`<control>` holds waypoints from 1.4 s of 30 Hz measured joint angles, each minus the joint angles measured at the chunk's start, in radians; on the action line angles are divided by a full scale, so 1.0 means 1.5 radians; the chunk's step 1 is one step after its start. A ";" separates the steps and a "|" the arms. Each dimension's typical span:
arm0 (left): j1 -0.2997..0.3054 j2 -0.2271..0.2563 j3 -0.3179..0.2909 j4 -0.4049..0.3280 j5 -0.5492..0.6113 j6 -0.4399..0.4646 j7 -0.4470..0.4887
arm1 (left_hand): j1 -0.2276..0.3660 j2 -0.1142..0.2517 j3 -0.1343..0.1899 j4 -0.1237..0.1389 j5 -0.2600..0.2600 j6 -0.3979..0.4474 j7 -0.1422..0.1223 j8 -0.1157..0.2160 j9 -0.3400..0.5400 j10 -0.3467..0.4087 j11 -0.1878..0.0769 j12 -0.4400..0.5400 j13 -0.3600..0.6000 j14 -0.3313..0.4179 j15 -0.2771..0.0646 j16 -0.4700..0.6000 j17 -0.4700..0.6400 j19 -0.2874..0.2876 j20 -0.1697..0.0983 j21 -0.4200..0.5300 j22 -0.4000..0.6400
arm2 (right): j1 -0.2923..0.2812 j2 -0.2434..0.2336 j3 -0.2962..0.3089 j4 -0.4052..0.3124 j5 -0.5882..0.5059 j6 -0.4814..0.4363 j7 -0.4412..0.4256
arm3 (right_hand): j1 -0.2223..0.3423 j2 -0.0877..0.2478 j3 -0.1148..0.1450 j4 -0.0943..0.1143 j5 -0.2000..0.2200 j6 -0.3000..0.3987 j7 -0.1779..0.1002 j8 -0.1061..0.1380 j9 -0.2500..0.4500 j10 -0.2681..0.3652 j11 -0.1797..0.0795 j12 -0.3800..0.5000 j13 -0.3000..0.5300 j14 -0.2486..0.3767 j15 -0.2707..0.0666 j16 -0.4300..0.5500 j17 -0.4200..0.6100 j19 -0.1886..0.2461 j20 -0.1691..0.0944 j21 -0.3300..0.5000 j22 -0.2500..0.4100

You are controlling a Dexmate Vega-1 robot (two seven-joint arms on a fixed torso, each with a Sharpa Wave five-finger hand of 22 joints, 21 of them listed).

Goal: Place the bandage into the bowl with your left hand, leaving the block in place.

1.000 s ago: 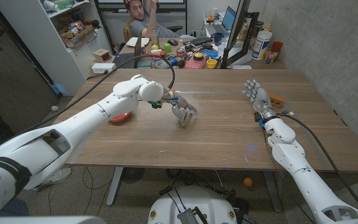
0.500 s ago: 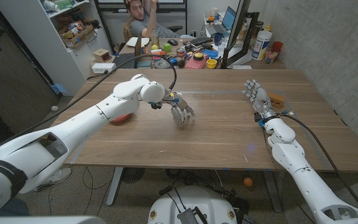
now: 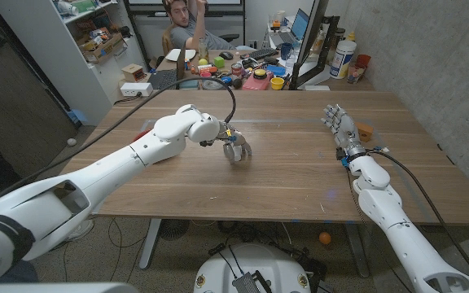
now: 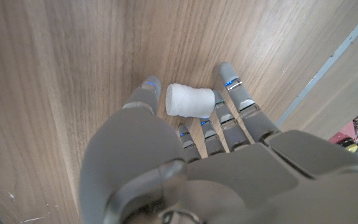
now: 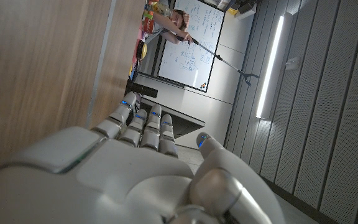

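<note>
Bandage: white roll lying on table, seen in my left wrist view between thumb and fingers of left hand, not gripped, fingers spread. Head view partly hides roll under hand. Right hand open, beside orange block.

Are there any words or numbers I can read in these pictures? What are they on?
None can be read.
Whiteboard behind the table: handwriting, too small and blurred.
White bottle on the far desk: label too small.
Bandage between the left hand's fingers: plain white, no print.
</note>
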 measured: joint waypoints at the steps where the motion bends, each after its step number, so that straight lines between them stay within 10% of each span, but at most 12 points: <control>1: 0.002 0.001 0.000 -0.001 0.000 0.000 0.000 | 0.029 0.008 -0.003 -0.003 -0.012 0.010 -0.010 0.011 0.000 0.021 -0.005 0.020 0.011 0.028 -0.001 0.015 0.018 0.018 -0.003 0.007 0.001 | 0.000 0.000 0.000 0.000 0.000 0.000 -0.001 | 0.000 0.000 0.000 0.000 0.000 0.000 0.000 0.000 0.000 0.000 0.000 0.000 0.000 0.000 0.000 0.000 0.000 0.000 0.000 0.000 0.000; 5: 0.020 0.012 0.000 -0.007 0.056 -0.007 0.064 | 0.134 0.033 -0.019 -0.007 -0.053 0.023 -0.023 0.029 0.000 0.104 -0.020 0.104 0.059 0.144 -0.011 0.071 0.097 0.067 -0.010 0.038 0.004 | -0.003 0.000 0.004 -0.005 0.000 0.001 -0.007 | 0.000 0.000 0.000 0.000 0.000 0.003 -0.003 0.000 0.000 0.000 0.000 0.000 0.000 0.000 0.000 0.000 0.000 0.000 0.000 -0.003 0.000; 10: 0.038 0.020 -0.006 -0.008 0.085 -0.016 0.124 | 0.241 0.034 -0.052 -0.006 -0.066 0.023 -0.023 0.111 0.000 0.210 -0.030 0.214 0.127 0.276 -0.043 0.121 0.197 0.115 -0.020 0.130 0.024 | -0.003 0.000 0.004 -0.006 -0.002 0.002 -0.013 | 0.000 0.000 0.003 0.003 0.000 0.004 -0.004 0.000 0.000 0.000 0.000 0.000 0.000 0.000 0.000 0.000 0.000 0.002 -0.002 -0.003 0.000; 17: 0.065 0.031 -0.022 -0.001 0.105 -0.033 0.213 | 0.262 0.033 -0.050 0.000 -0.068 0.024 -0.022 0.193 0.000 0.295 -0.035 0.256 0.142 0.362 -0.058 0.110 0.219 0.139 -0.028 0.213 0.025 | 0.003 0.001 0.001 -0.005 -0.010 0.003 -0.023 | 0.000 0.000 0.006 0.000 0.000 0.006 -0.001 0.000 0.000 0.000 0.000 0.000 0.000 0.003 -0.004 0.000 0.000 0.005 0.000 -0.003 0.000; 20: 0.074 0.034 -0.031 0.000 0.109 -0.038 0.258 | 0.268 0.034 -0.048 0.002 -0.065 0.119 -0.009 0.193 0.000 0.303 -0.037 0.257 0.141 0.367 -0.052 0.105 0.221 0.145 -0.029 0.227 0.022 | 0.006 0.001 -0.002 -0.003 -0.013 0.003 -0.026 | 0.000 0.000 0.006 0.000 0.000 0.006 -0.001 0.000 0.000 0.000 0.000 0.000 0.000 0.003 -0.004 0.000 -0.003 0.006 0.001 -0.003 0.000; 22: 0.079 0.036 -0.037 0.000 0.110 -0.039 0.275 | 0.268 0.034 -0.046 0.000 -0.064 0.354 -0.005 0.203 0.023 0.305 -0.037 0.258 0.135 0.371 -0.049 0.105 0.221 0.148 -0.030 0.231 0.021 | 0.007 0.002 -0.003 -0.002 -0.014 0.002 -0.027 | 0.000 0.000 0.006 0.000 0.000 0.006 -0.001 0.000 0.000 0.000 0.000 0.000 0.000 0.003 -0.004 0.000 -0.003 0.006 0.001 -0.003 0.000; 25: 0.090 0.040 -0.047 0.000 0.112 -0.041 0.312 | 0.269 0.034 -0.038 0.000 -0.064 0.538 0.104 0.193 0.010 0.330 -0.053 0.260 0.131 0.371 -0.048 0.100 0.222 0.148 -0.030 0.236 0.018 | 0.010 0.002 -0.005 -0.001 -0.016 0.000 -0.028 | 0.000 0.000 0.006 0.000 0.000 0.006 -0.001 0.000 0.000 0.000 0.000 0.000 0.000 0.003 -0.004 0.000 -0.003 0.006 0.001 -0.003 0.000; 42: 0.127 0.044 -0.111 -0.025 0.091 -0.005 0.467 | 0.276 0.033 -0.033 -0.004 -0.064 0.549 0.110 0.192 0.007 0.338 -0.058 0.264 0.131 0.379 -0.040 0.090 0.225 0.148 -0.030 0.250 0.010 | 0.014 0.000 -0.009 0.001 -0.019 -0.001 -0.028 | 0.000 0.000 0.006 0.000 0.000 0.006 -0.001 0.000 0.000 0.005 -0.002 0.000 0.000 0.006 -0.006 0.000 -0.003 0.006 0.001 -0.005 0.000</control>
